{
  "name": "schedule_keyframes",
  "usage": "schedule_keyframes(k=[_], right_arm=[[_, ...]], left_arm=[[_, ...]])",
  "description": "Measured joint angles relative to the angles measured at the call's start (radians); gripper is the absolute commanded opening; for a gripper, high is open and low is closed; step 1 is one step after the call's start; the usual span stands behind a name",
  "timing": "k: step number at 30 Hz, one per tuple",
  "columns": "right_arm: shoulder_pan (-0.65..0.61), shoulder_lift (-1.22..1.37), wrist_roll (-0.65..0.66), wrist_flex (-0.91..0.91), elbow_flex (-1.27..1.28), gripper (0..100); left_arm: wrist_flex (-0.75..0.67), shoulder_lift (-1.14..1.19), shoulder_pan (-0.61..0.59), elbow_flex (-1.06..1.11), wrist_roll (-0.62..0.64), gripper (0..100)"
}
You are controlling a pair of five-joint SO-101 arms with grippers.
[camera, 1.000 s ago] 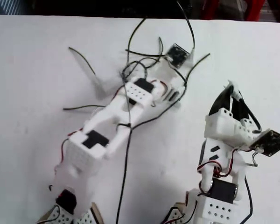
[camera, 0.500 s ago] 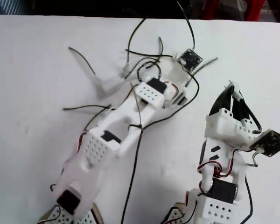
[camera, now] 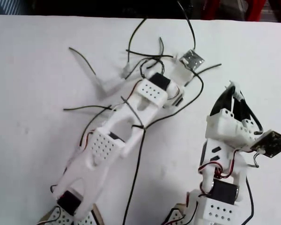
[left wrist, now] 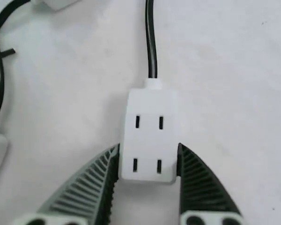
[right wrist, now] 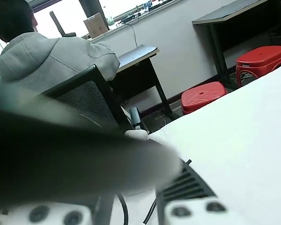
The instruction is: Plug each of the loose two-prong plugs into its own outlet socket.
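Left wrist view: left gripper (left wrist: 147,151) is clamping the near end of the outlet (left wrist: 149,126) on the table (left wrist: 234,70), pinning it, I think, for plugging. Both sockets are sitting empty.

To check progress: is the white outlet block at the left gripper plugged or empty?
Empty. The left wrist view shows the outlet block with both pairs of slots bare, no prongs inside.
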Motion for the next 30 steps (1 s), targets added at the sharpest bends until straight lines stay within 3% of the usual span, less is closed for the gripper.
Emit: schedule_keyframes(k=[17,23,30], right_arm=[[0.000,0.000,0.000,0.000,0.000,1.7],[-0.029,0.002,0.000,0.000,0.012,1.7],[-0.054,0.002,0.000,0.000,0.018,1.7]], left_arm=[[0.522,0.000,0.000,-0.362,0.000,2],[0.551,0.000,-0.034,-0.348,0.000,2],[0.551,-0.074,-0.048,-0.107,0.015,3]])
